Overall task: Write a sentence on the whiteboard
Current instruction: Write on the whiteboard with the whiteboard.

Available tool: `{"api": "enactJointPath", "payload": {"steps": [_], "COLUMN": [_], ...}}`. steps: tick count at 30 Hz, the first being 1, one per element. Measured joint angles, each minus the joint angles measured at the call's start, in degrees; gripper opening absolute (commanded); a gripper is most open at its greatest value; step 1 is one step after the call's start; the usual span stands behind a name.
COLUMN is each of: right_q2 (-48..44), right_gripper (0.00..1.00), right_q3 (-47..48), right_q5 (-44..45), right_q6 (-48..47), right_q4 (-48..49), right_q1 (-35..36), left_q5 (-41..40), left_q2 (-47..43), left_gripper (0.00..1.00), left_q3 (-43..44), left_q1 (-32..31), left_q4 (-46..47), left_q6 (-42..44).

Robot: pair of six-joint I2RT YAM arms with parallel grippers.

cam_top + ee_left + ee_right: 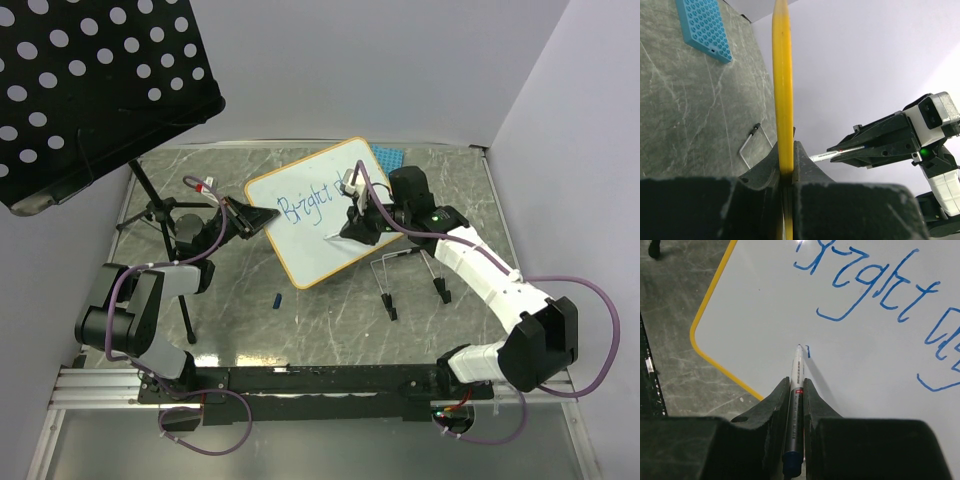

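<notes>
The left gripper [786, 167] pinches the rim of the whiteboard [318, 248], tilted over the table [330, 325], and the right gripper [797, 390] grips the marker [798, 365] under the unfinished sentence [875, 292], so a hard press could swivel the board and skew the stroke.

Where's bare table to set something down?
Table front centre, between whiteboard, wire rack and base rail, bar one small blue piece. Also the back strip behind the board, bar the blue rack. Crowded at the board: left pincer on its edge, right pincer's pen at its face.
</notes>
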Motion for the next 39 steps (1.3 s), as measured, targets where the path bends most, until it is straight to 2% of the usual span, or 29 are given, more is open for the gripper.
{"api": "enactJointPath", "payload": {"steps": [16, 28, 39], "right_q2": [0.0, 0.3, 3.1], "right_gripper": [0.00, 0.00, 0.00], "right_q3": [0.7, 1.9, 3.9], "right_q5": [-1.7, 3.4, 3.7], "right_q6": [-4.8, -4.0, -2.8], "right_q4": [-7.2, -5.9, -4.3], "right_q1": [0.0, 0.0, 0.0], "left_q5": [0.0, 0.0, 0.2], "left_q2": [0.0, 0.0, 0.0], "left_gripper": [0.01, 0.01, 0.01], "left_q3": [0.0, 0.0, 0.0], "left_q1": [0.0, 0.3, 0.5], "left_q4": [0.0, 0.0, -0.4], "left_q6": [0.1, 0.2, 0.5]}}
